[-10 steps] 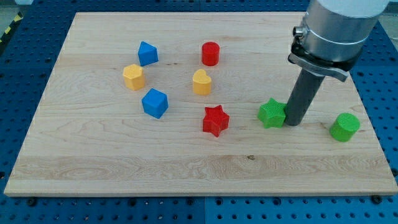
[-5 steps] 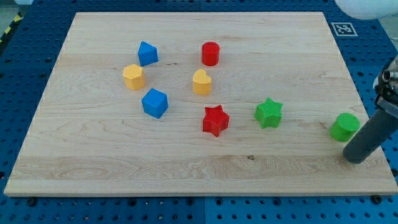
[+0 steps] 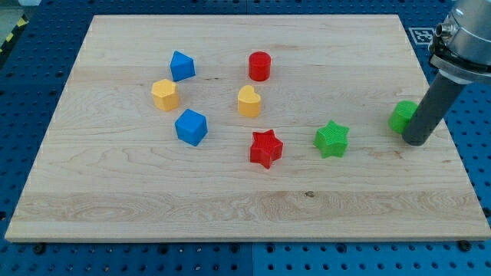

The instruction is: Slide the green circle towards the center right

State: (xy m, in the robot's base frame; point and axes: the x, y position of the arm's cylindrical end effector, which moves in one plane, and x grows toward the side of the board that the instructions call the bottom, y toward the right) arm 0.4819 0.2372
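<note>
A pale wooden desk (image 3: 230, 199) lies on a blue perforated base and fills most of the frame. There are no jaws on this arm; it ends in a plain dark rod, so nothing is grasped or released. My tip (image 3: 415, 142) rests on the wood at the right edge of the frame, touching the lower right side of the green circle (image 3: 402, 116), which the rod partly hides. That block sits at the middle right of the frame, close to the desk's right edge.

To its left, apart from it, is the green star (image 3: 331, 139), then the red star (image 3: 265, 148). Further toward the upper left are the yellow heart (image 3: 248, 100), the red cylinder (image 3: 260, 66), a blue cube (image 3: 190, 126), a yellow hexagon-like block (image 3: 164, 94) and another blue block (image 3: 182, 66).

The push seems to be still under way, as the circle has yet to go further left. Any remaining move calls for a good stretch of pushing to the left, kept away from the desk's edge.
</note>
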